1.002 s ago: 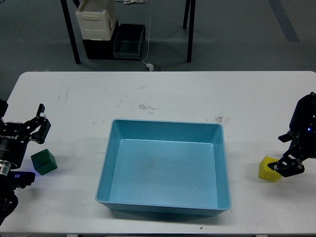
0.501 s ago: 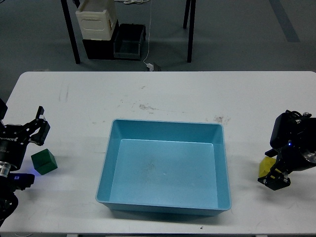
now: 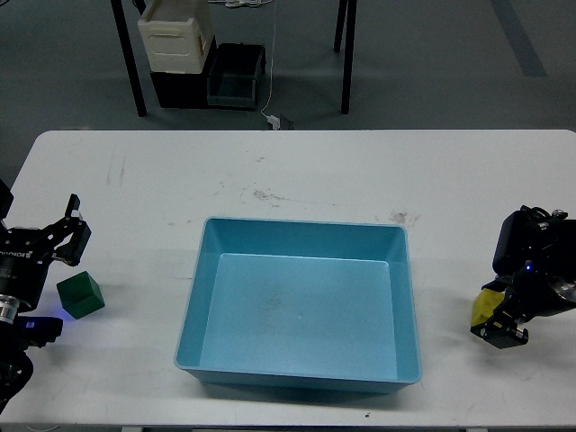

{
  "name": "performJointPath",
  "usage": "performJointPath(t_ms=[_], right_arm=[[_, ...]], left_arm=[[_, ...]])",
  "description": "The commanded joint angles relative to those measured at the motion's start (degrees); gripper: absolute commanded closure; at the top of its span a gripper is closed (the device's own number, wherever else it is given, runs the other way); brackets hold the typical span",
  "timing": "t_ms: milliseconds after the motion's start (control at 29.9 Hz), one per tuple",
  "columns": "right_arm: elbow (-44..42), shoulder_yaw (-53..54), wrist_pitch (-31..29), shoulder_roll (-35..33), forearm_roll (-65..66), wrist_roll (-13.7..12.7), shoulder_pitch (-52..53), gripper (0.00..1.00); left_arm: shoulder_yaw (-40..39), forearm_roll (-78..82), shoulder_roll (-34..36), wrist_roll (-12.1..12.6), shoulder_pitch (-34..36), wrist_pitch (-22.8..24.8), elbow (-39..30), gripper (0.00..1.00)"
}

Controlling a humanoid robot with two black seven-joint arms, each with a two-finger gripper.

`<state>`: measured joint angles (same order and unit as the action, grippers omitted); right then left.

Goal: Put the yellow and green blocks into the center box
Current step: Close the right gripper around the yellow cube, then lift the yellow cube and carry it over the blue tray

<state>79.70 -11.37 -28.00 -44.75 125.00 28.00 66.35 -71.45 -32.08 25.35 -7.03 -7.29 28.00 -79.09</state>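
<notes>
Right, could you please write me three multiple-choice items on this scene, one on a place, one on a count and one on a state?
1. Where is the green block?
A. in the tray
B. on the table, left of the tray
C. on the floor

2. How many blocks lie inside the blue tray?
A. none
B. one
C. two

3. How does the yellow block show?
A. fully in view
B. stacked on the green one
C. partly hidden behind the right gripper

Answers: 1 B, it sits on the white table beside the left gripper; 2 A, the tray floor is bare; 3 C, only a yellow sliver shows beside the dark gripper.
</notes>
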Motion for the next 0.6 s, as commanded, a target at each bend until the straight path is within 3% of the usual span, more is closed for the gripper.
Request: performJointPath(t_ms=[0,234,568], right_arm=[[0.01,-1.02,0.00,-0.16,0.00,0.00,0.53,0.60],[-0.51,-1.55,0.00,-0.16,0.00,0.00,3.51,0.93],[-0.87,3.54,0.00,0.37,-1.24,0.00,22.05,0.98]], left_arm=[[0.00,0.00,-0.03,0.00,0.00,0.00,0.08,0.00],[0.00,0.00,-0.03,0.00,0.00,0.00,0.08,0.00],[-0.35,0.00,0.05,0.00,0.26,0.00,0.34,0.00]])
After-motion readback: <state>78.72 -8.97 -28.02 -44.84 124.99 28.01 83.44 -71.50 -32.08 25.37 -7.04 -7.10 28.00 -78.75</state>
